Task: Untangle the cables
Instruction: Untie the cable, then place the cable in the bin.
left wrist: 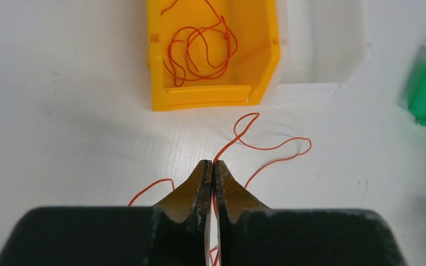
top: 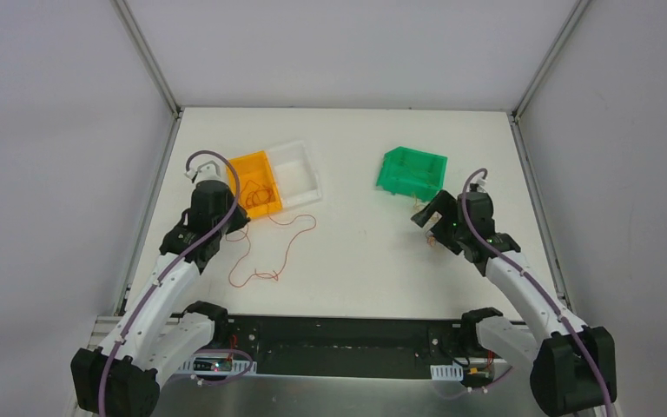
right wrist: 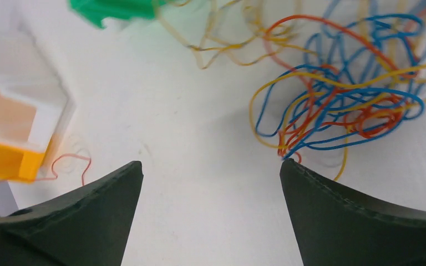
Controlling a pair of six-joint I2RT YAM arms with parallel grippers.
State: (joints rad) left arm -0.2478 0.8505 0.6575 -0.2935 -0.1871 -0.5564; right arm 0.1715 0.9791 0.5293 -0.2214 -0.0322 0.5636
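Your left tool (left wrist: 212, 168) is pinching one orange strand (left wrist: 266, 147) that trails over the counter (left wrist: 61, 111) just near of the orange bin (left wrist: 211, 97). I judge you are mid-sorting, so lift it and release it over that bin. Your right tool (right wrist: 211, 166) is spread wide beside the clump (right wrist: 338, 100) by the green bin (right wrist: 111, 8); next, single out one loop.

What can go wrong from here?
1. Shut left hand pinches the thin red wire only at its tips; it may slip on lifting.
2. That wire's loop lies by the orange plastic bin and might snag its lip.
3. Open right hand beside the blue, red and yellow wire clump could grab several strands.
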